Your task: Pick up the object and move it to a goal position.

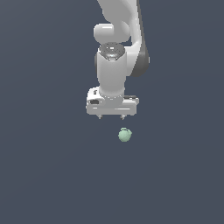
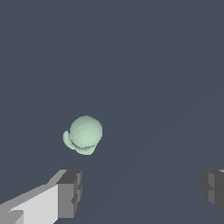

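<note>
The object (image 1: 124, 134) is a small pale mint-green rounded body with curved, handle-like pieces of the same green sticking out at its edge. It rests on the dark grey floor, a little below my gripper and toward the exterior view's right. It also shows in the wrist view (image 2: 84, 134), lying off the line between the fingers. My white gripper (image 1: 111, 117) hangs above the floor, pointing down. Its short fingertips (image 1: 100, 116) stand wide apart, and it is open and empty. In the wrist view my gripper (image 2: 140, 192) shows two grey pads (image 2: 70, 192) far apart, with nothing between them.
The white arm (image 1: 116, 48) rises from the gripper to the top edge of the exterior view. A plain dark grey floor (image 1: 43, 175) fills the scene.
</note>
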`<action>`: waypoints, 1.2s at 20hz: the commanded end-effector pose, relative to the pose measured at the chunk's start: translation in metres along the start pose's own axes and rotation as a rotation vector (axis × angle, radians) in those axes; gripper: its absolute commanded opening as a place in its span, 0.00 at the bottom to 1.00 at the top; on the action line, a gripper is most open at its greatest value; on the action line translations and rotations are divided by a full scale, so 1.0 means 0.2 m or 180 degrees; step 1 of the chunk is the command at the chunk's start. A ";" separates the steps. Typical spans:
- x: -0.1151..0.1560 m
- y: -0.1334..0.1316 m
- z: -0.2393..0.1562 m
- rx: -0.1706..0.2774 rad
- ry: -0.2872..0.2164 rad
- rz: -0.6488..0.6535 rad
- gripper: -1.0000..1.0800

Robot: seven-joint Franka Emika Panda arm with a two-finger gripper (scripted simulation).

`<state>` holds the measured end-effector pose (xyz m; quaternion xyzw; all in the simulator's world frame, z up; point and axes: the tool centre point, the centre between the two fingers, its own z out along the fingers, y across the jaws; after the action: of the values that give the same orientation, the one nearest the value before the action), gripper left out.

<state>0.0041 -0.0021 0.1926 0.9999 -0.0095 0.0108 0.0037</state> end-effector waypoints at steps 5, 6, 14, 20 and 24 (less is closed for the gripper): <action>0.00 -0.02 0.01 -0.0018 -0.0011 -0.0070 0.96; 0.01 -0.02 0.01 -0.0027 -0.0016 -0.0107 0.96; 0.01 -0.03 0.01 -0.0051 -0.0029 -0.0216 0.96; 0.01 -0.06 0.04 -0.0042 -0.0030 -0.0102 0.96; 0.02 -0.08 0.08 -0.0032 -0.0033 0.0048 0.96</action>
<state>0.0085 0.0121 0.1793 0.9999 -0.0080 0.0059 0.0093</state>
